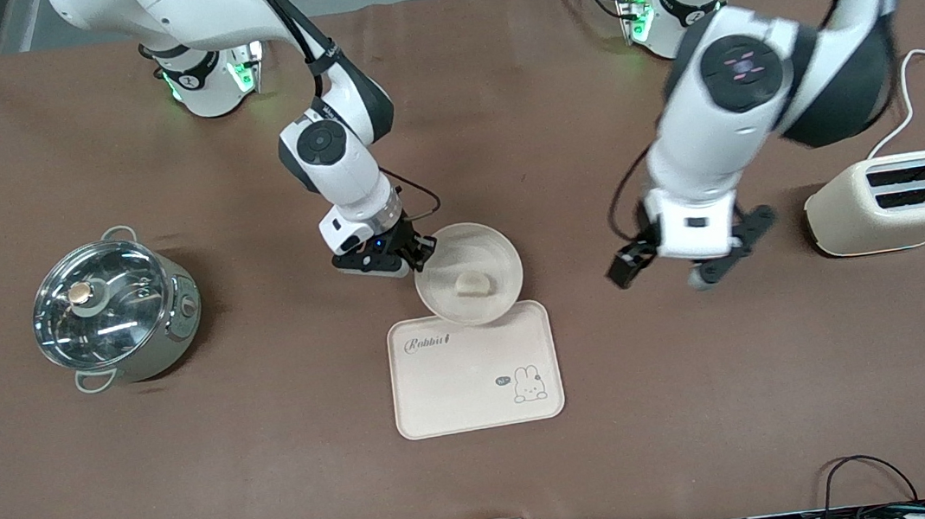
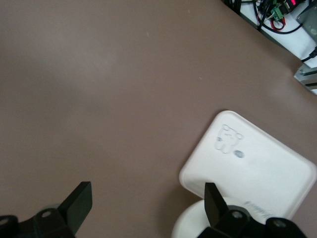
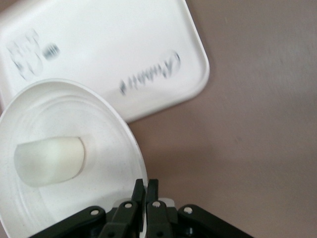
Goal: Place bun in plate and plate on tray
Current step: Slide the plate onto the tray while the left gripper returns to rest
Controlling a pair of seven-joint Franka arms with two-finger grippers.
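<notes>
The round cream plate [image 1: 469, 273] holds the pale bun [image 1: 471, 282] and is tilted, its nearer edge over the farther edge of the cream "Rabbit" tray [image 1: 475, 369]. My right gripper [image 1: 419, 257] is shut on the plate's rim at the side toward the right arm's end. In the right wrist view the gripper [image 3: 146, 187] pinches the plate [image 3: 64, 198] rim, with the bun [image 3: 48, 161] in the plate and the tray [image 3: 114, 44] below. My left gripper [image 1: 693, 255] is open and empty, above bare table between tray and toaster. The left wrist view shows its gripper [image 2: 147, 203], the tray [image 2: 252, 163] and a bit of the plate [image 2: 190, 223].
A steel pot with a glass lid [image 1: 113, 308] stands toward the right arm's end. A cream toaster [image 1: 896, 203] with a white cord stands toward the left arm's end. The brown table [image 1: 276, 455] surrounds the tray.
</notes>
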